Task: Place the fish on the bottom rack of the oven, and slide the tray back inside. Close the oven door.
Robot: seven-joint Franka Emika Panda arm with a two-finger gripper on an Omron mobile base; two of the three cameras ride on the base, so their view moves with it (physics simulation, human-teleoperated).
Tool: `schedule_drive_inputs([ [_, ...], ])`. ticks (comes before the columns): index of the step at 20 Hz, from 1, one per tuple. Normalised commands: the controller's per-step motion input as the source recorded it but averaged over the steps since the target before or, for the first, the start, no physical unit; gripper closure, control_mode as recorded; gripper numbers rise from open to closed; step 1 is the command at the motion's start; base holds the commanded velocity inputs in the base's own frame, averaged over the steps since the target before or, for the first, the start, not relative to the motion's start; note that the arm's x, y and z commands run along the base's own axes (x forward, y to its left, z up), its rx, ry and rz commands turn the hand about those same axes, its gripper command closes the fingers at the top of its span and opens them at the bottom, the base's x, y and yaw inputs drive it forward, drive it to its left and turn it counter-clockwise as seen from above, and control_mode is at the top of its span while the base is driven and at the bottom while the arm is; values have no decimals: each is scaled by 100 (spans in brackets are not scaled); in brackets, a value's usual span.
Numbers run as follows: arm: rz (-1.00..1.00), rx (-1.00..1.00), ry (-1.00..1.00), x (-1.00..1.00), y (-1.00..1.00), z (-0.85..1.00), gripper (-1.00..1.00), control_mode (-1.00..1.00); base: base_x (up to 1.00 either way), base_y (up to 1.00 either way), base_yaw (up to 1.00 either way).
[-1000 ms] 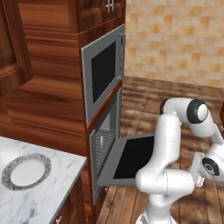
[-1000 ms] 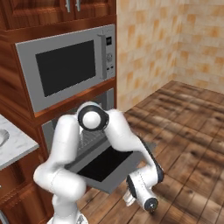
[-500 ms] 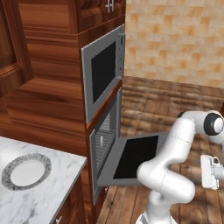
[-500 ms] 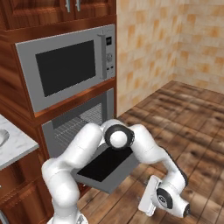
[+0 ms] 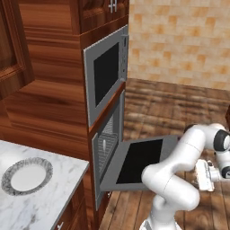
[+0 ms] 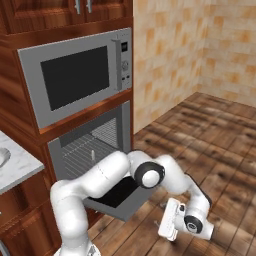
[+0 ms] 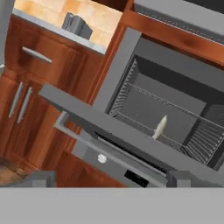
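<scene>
Already the fish [image 7: 160, 127] lies on the bottom rack [image 7: 183, 141] inside; the oven door [image 5: 139, 161] hangs down. The claw [image 6: 169, 227] holds nothing, its grip unclear.

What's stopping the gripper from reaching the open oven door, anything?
Probably nothing, so likely yes. The gripper hangs low just past the outer edge of the oven door, jaws apart and facing it in the hand view. Nothing lies on the door, and only floor lies around it.
</scene>
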Motion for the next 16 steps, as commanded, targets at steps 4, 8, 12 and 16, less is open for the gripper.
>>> schedule_drive_inputs([
  [4,9,16,3,59,17,-58,-100,-100,0,0,0],
  [8,6,18,11,62,20,-37,-100,-100,0,0,0],
  [12,1,18,17,70,29,-51,-100,-100,0,0,0],
  [16,0,16,3,62,64,-50,-100,-100,0,0,0],
])
